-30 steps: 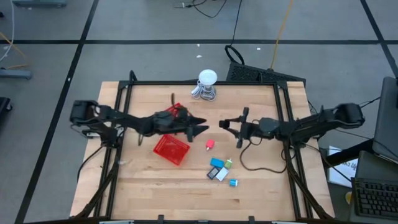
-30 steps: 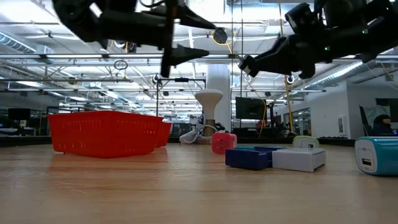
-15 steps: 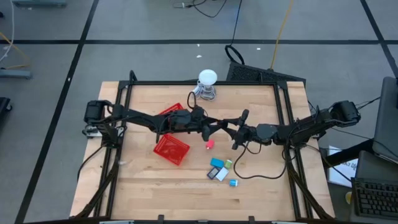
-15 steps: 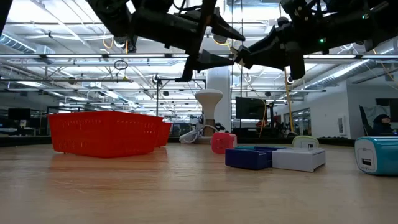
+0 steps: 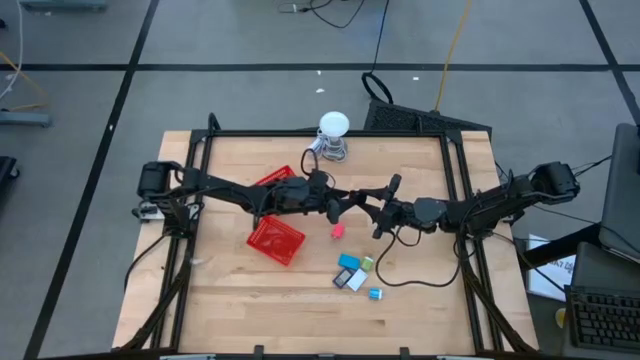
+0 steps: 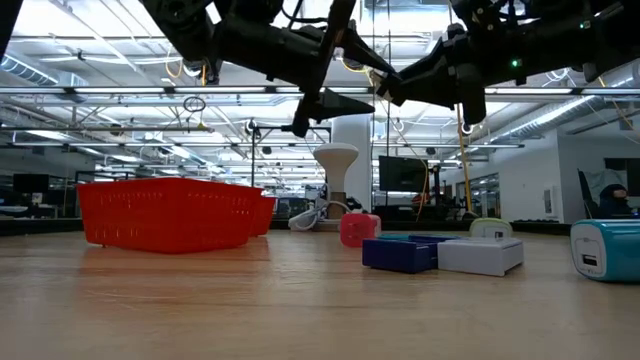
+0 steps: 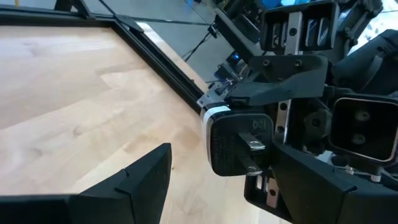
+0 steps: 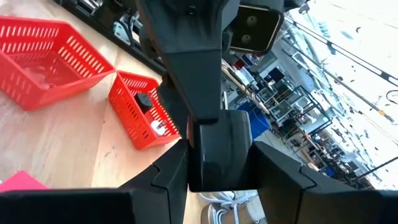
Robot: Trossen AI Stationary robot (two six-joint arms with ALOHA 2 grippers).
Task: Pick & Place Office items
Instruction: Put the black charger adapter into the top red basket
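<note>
My right gripper [image 8: 217, 163] is shut on a black plug adapter [image 7: 239, 143] high above the table's middle [image 5: 378, 212]; the black cord [image 5: 400, 281] there is my right arm's own cable, looping from its wrist back along the arm. My left gripper [image 5: 347, 204] is open, and its fingers stand on either side of the adapter's pronged face [image 7: 254, 144]. The small office items lie on the wood below: a pink piece [image 5: 337, 231], a light blue one [image 5: 348, 262], a green one [image 5: 367, 264], a black-and-white pair [image 5: 350, 280] and another light blue one [image 5: 375, 294]. My right gripper pinches the adapter's body [image 8: 217, 140] between its two fingers [image 8: 163, 180], coming level from the table's right side. The adapter is lifted clear of the table, prongs turned toward my left gripper. My left gripper: I cannot tell whether its fingers [image 7: 298, 180] touch the adapter.
A red mesh basket [image 5: 275, 240] sits left of centre, a second one [image 5: 279, 181] partly under my left arm. A white round-headed gadget [image 5: 333, 135] with a coiled cable stands at the far edge. Black frame rails [image 5: 300, 134] run along the table's edges.
My left gripper has moved toward the table's right, staying open, until its fingers reached around the adapter in my right gripper. My right gripper has rolled a little at the wrist and shifted slightly, still shut on the adapter. Both have been still for the last half second.
</note>
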